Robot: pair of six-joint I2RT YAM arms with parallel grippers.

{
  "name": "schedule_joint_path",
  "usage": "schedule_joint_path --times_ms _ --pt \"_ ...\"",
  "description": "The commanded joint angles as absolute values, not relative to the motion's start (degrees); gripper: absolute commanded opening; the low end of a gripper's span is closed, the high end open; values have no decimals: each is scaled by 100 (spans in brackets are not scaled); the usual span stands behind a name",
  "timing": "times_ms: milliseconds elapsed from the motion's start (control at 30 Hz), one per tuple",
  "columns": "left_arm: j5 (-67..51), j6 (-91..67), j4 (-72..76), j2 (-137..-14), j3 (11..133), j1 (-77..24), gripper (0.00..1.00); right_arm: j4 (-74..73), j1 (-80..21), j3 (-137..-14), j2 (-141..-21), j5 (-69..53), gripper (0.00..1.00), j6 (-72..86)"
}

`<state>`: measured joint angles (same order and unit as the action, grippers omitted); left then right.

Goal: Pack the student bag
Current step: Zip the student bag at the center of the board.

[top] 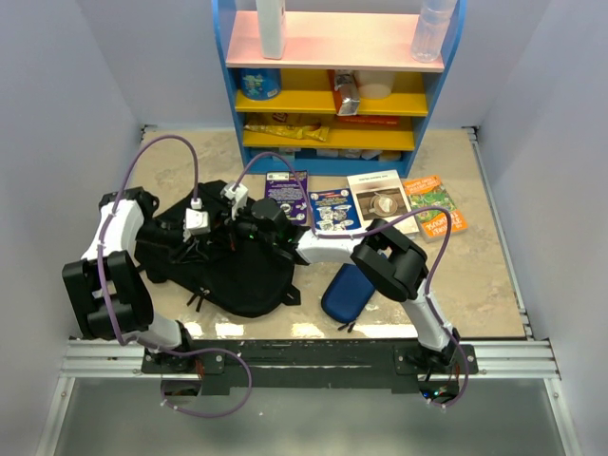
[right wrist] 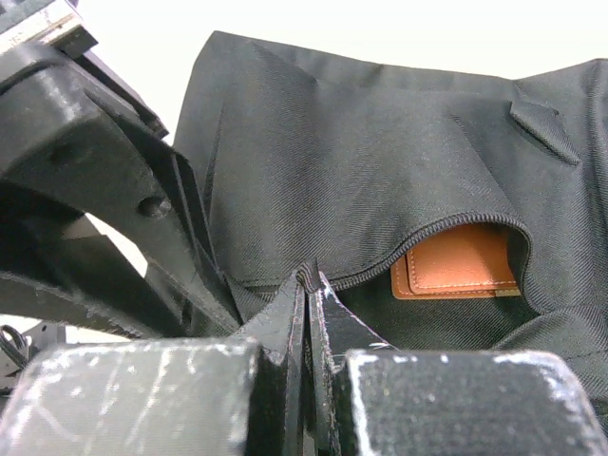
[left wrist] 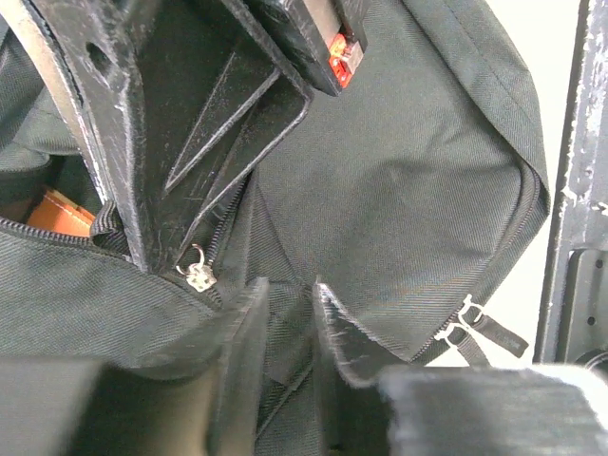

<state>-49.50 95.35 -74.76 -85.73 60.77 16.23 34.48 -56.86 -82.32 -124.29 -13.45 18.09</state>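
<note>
Top external view: black bag (top: 237,285) flat on the counter (top: 475,275), both arms bent over its far half. To the right of the bag, a row of books (top: 380,201) not yet packed; just off the bag's near right corner, a blue pencil case (top: 347,290); beyond the bag, a blue shelf unit (top: 225,76). Right wrist view: right pincer (right wrist: 309,280) pressed together on the zipper edge of the bag's mouth, probably to lift that lip and keep the opening gaping. Inside the bag, just behind the lip, a flat orange-brown thing (right wrist: 456,261), half hidden; wallet or leather patch, cannot tell which. Nothing else visible inside. Left wrist view: left pincer (left wrist: 288,304) narrowly parted, astride a fold of the bag's cloth just below a metal zipper pull (left wrist: 197,275); cannot tell whether gripping yet. Likely meant to take the opposite lip and stretch the mouth wide enough for the books.
</note>
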Motion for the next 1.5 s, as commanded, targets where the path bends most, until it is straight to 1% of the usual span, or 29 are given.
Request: schedule_joint_path --times_ms 0,100,200,467,800,933,1033,1133,1167,1233,1267,1367,1467 --pt "-5098 9624 -7471 -8509 6345 1740 41 3858 -5537 -8341 -12234 -1301 0 1881" --pt "-5045 9598 -7471 -8307 6504 1775 47 3850 -5528 -8341 -12252 -1345 0 1898" --pt "-5010 9492 -7383 -8139 6627 1898 50 3841 -5537 -8315 -12252 -1336 0 1890" --pt "-5167 9518 -7514 -8191 6917 2136 51 3867 -5537 -8279 -12226 -1389 0 1872" --pt "-5010 9615 -7541 -8279 6337 2083 55 3894 -5546 -8341 -12287 -1415 0 1898" --pt "-5071 9554 -7550 -8411 6319 1995 55 3876 -5555 -8420 -12331 -1441 0 1916" --pt "-5089 9571 -7541 -8499 6267 1916 52 3858 -5563 -8455 -12349 -1441 0 1907" --pt "-5150 9598 -7550 -8692 6240 1820 46 3832 -5598 -8508 -12384 -1477 0 1907" --pt "-5150 9598 -7541 -8788 6240 1785 39 3832 -5599 -8525 -12401 -1477 0 1916" --pt "-5142 9615 -7541 -8868 6232 1775 29 3832 -5607 -8552 -12401 -1477 0 1899" --pt "-5115 9633 -7550 -8929 6231 1775 18 3823 -5616 -8595 -12410 -1477 0 1907" --pt "-5063 9633 -7541 -8956 6231 1775 0 3779 -5625 -8674 -12480 -1512 0 1907" --pt "-4905 9615 -7550 -8886 6170 1775 0 3727 -5625 -8736 -12542 -1451 0 1863"
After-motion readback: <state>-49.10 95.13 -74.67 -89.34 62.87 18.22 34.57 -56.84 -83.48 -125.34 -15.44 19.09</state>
